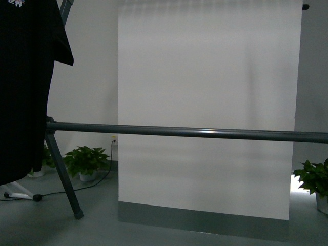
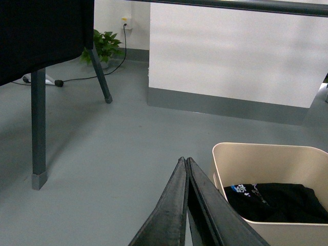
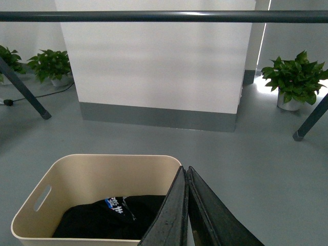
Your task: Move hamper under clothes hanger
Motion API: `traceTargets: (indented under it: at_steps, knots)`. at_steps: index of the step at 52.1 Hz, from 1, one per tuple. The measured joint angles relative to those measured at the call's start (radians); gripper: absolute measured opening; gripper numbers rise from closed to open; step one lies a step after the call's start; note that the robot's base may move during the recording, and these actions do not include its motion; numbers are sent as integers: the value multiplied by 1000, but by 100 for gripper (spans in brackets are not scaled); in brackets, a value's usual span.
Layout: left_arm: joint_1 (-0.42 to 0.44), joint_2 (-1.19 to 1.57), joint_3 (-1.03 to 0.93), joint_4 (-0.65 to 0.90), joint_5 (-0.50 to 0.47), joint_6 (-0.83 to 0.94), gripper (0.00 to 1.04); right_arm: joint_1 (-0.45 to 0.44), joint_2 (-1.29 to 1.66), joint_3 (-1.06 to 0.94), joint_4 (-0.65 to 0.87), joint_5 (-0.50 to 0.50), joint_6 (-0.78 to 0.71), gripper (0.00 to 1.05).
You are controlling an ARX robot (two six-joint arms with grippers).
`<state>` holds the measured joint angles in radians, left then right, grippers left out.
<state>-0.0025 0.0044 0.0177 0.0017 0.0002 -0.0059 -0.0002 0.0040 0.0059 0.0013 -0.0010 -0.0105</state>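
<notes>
beige hamper (image 3: pixel 97 195), long axis parallel to clothes hanger (image 1: pixel 184 132) bar

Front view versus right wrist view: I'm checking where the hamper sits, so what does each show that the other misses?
Only the front view shows the black T-shirt hanging on the clothes hanger; no hamper or gripper appears there. Only the right wrist view shows the beige hamper with dark clothes inside, and the shut right gripper at its rim. Both show the hanger's horizontal bar, the white panel, potted plants and grey floor.
</notes>
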Motion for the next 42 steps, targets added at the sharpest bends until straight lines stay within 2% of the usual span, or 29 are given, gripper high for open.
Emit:
traceTargets:
  at_steps: [6, 10, 27, 32, 36, 40, 42]
  knots:
    - [0, 0, 0, 0, 0, 0, 3, 0, 0, 0, 0, 0, 0, 3]
    - [0, 0, 0, 0, 0, -1, 4, 0, 0, 0, 0, 0, 0, 14]
    - [0, 0, 0, 0, 0, 0, 56, 0, 0, 0, 0, 0, 0, 63]
    - [0, 0, 0, 0, 0, 0, 75, 0, 0, 0, 0, 0, 0, 85]
    - [0, 0, 0, 0, 0, 0, 90, 0, 0, 0, 0, 0, 0, 98]
    - [0, 0, 0, 0, 0, 1, 100, 0, 0, 0, 0, 0, 1, 96]
    - [0, 0, 0, 0, 0, 1, 98, 0, 0, 0, 0, 0, 1, 96]
